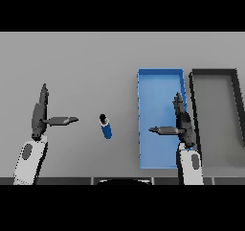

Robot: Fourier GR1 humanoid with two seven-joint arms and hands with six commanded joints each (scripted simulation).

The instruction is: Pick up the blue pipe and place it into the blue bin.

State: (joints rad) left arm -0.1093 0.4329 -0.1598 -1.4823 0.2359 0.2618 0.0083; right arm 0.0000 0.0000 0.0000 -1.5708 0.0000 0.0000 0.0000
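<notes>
Pipes: one short blue cylindrical pipe (105,127), centre, on grey table (86,62).
Bins: two; blue rectangular bin (160,88) and dark grey bin (214,115), nothing seen inside.
Hands: left hand (40,115), right hand (182,122); fingers straight, thumbs apart.

One blue pipe (105,126) lies on the grey tabletop (76,62), just left of the blue bin (160,79). There are two bins in all: that single blue bin and one dark grey bin (214,73) just right of it. Two robot hands show: the left robot hand (40,116) well left of the blue bin, the right robot hand (182,124) over its right edge.
</notes>
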